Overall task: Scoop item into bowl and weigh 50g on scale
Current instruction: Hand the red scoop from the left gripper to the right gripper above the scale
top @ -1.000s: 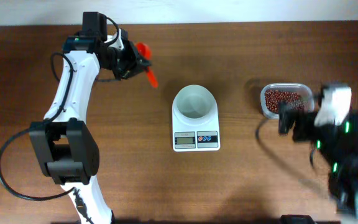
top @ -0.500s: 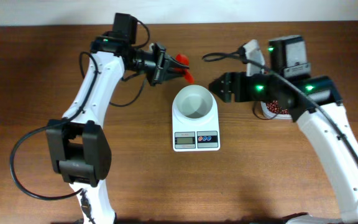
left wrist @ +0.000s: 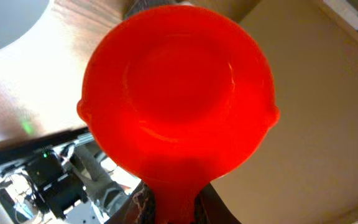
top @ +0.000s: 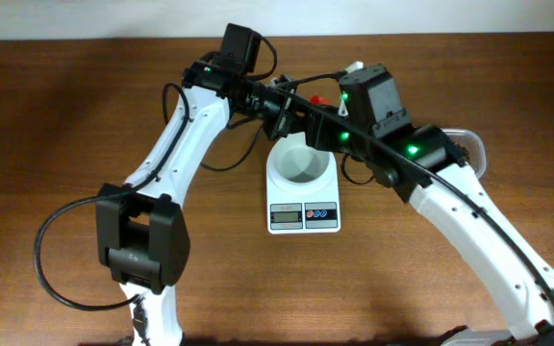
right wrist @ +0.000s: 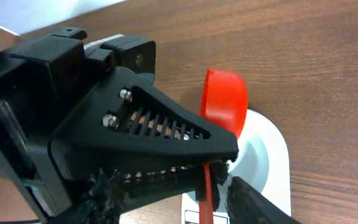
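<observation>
The left gripper (right wrist: 225, 155) pinches the red scoop (left wrist: 176, 87) at the bowl's (top: 296, 171) 12 o'clock so the right gripper (right wrist: 176, 199), fingers spread beside its handle, can likely take it

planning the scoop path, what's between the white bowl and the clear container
In the overhead view the right arm lies across that stretch, from above the white bowl over most of the clear container.

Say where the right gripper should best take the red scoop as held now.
Probably the thin handle of the red scoop, on the free stretch beyond the left gripper, which clamps it next to the cup. Come from the handle's end and close across its flat faces; the round cup looks too wide.
</observation>
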{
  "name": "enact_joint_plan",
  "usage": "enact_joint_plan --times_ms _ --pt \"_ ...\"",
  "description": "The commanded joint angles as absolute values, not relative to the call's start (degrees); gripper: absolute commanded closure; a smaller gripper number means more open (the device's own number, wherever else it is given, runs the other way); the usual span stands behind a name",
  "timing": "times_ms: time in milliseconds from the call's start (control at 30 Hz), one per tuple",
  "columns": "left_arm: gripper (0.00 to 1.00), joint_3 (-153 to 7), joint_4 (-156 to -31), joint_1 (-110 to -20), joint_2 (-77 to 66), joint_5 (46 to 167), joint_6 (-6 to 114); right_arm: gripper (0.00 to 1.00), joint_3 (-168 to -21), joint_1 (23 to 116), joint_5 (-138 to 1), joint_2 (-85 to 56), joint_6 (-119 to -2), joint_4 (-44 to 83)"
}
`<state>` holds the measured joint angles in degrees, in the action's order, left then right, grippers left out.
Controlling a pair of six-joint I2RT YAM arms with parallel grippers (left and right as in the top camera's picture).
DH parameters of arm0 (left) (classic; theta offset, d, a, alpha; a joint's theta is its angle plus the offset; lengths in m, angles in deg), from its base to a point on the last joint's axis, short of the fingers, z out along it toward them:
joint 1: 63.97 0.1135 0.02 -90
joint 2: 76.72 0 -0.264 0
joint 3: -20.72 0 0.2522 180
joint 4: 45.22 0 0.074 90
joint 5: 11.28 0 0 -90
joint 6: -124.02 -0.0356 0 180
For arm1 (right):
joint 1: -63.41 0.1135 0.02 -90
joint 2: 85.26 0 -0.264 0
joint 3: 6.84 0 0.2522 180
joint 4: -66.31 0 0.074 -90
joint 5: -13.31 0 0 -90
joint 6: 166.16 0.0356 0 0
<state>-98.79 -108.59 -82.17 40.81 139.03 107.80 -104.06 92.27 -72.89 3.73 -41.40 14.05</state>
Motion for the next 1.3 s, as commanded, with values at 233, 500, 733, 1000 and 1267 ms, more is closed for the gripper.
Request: enact_joint_plan --times_ms 233,500,733,1000,1267 --pt "1.00 -99.5 -107.4 -82.3 39.6 139.4 108.4 0.76 -105.1 92.6 -75.1 4.9 -41.1 13.0" --pt "1.00 -99.5 -107.4 -82.3 39.6 139.3 108.3 0.96 -105.1 92.6 -75.9 4.9 -41.2 12.9" --pt "1.00 -99.5 -107.4 -82.4 39.6 136.3 106.8 0.76 -105.1 92.6 -76.2 4.9 -41.2 14.5" --pt "1.00 -99.5 -107.4 -82.3 39.6 136.3 106.8 0.94 -105.1 92.6 -76.1 4.9 -41.2 14.6" --pt "0.34 -99.5 -107.4 -82.3 39.6 134.8 105.6 0.96 -105.2 92.5 -75.8 4.8 -44.4 15.1"
